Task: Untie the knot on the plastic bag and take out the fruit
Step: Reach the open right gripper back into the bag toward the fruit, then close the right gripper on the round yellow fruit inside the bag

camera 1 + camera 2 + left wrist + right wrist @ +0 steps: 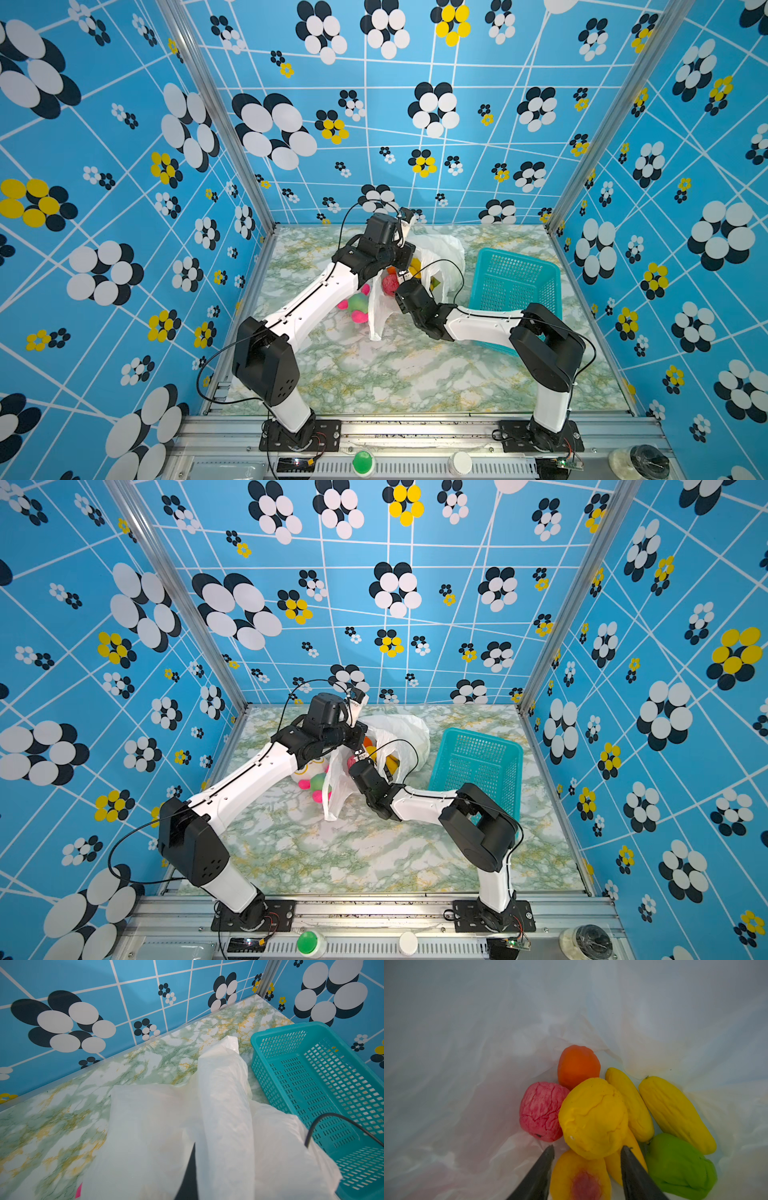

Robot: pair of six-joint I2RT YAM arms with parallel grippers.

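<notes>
Inside the plastic bag (467,1043), eight fruit (592,1118), right jaws parted, left jaws clenching bag.

Top views bright, even, bowed at edges; within the plastic bag (467,1022) we find dim, diffuse light.
</notes>
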